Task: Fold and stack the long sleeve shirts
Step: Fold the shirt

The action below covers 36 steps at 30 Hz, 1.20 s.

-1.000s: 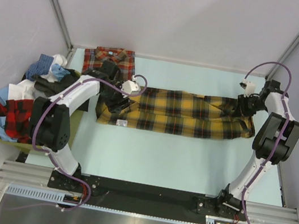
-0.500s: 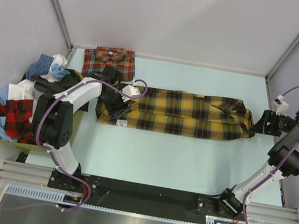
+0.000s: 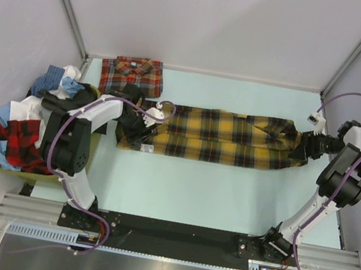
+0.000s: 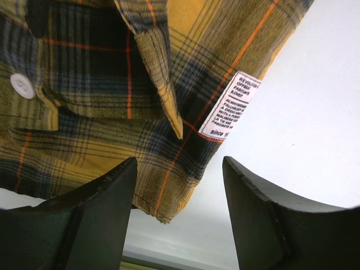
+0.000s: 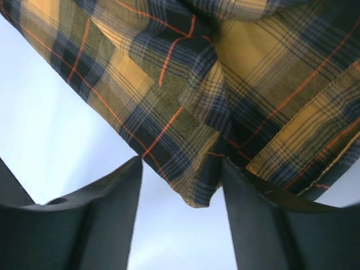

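Across the pale blue-green worktop (image 3: 213, 189) stretches the big one, the yellow-and-black plaid flannel shirt (image 3: 228, 137), lying as a long narrow band from left to right through the middle, so the lengthwise folding looks done and the crosswise folds look like what's left. At the left edge sits a heap of mixed garments (image 3: 25, 130), red, blue, white and dark; whether more long sleeve shirts wait in there, I can't tell. In the far left corner, there it is: the red-orange plaid shirt with dark stripes (image 3: 131, 75), folded into a neat square, collar up, apparently the start of the stack. The yellow one is not yet on it. Now the arms: the left end effector (image 3: 137, 126) is at the band's left end, fingers spread, gripping nothing, the hem corner just ahead of its tips. The right end effector (image 3: 301, 149) is at the opposite end, fingers likewise apart, a fabric corner showing in the gap, unclamped. Smallest of all, a white care label (image 4: 230, 104) shows by the left hem.
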Available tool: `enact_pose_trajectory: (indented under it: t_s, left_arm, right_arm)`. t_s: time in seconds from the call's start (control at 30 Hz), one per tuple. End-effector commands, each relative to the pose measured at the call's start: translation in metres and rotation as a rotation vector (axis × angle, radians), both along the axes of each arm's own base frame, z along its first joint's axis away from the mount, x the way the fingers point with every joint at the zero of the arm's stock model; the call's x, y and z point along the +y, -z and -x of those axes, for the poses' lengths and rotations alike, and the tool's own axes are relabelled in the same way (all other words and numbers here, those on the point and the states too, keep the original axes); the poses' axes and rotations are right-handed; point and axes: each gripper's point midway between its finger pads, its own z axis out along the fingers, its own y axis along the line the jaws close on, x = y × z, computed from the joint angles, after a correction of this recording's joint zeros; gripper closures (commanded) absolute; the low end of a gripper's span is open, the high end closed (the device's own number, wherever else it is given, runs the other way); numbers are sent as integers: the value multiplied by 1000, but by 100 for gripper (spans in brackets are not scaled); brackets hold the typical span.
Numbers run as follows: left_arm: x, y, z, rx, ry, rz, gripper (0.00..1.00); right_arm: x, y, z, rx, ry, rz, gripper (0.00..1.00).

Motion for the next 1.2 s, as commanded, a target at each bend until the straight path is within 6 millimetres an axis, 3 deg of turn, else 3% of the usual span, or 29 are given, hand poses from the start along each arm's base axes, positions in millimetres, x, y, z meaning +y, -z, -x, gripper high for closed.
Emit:
enact_pose_trajectory:
  t_s: [0.0, 0.2, 0.33, 0.47, 0.5, 0.57, 0.6, 0.63, 0.67, 0.83, 0.93, 1.17]
  left_arm:
    - [12, 10, 2, -4, 9, -32, 32]
    - [26, 27, 11, -36, 18, -71, 30]
    - [25, 31, 14, -22, 10, -65, 29]
    - [29, 30, 15, -27, -4, -79, 29]
    - [31, 30, 16, -33, -8, -87, 29]
    - [39, 31, 15, -60, -18, -125, 31]
    - [42, 31, 15, -65, -16, -135, 32]
    - [44, 33, 16, -67, -13, -142, 37]
    - [47, 33, 16, -76, -7, -158, 41]
    - [47, 27, 21, -61, 31, -161, 76]
    - [48, 18, 27, -44, 58, -159, 90]
    - [42, 17, 41, -5, 103, -143, 98]
  right_arm:
    - [-8, 10, 7, 18, -46, 52, 39]
    - [-18, 16, 13, 36, -45, 91, 20]
    - [-9, 22, 6, 19, -49, 72, 23]
    - [12, 17, 10, 35, -83, 8, 44]
    - [12, 17, 12, 35, -94, 17, 55]
    - [7, 19, 16, 56, -104, 60, 67]
    - [3, 20, 16, 72, -94, 78, 81]
    - [-6, 22, 18, 96, -97, 120, 86]
    - [-12, 18, 17, 108, -98, 138, 97]
    - [-37, 8, 20, 202, -98, 268, 100]
    - [-47, 10, 22, 261, -113, 352, 100]
    - [-35, 54, 20, 363, -61, 395, 100]
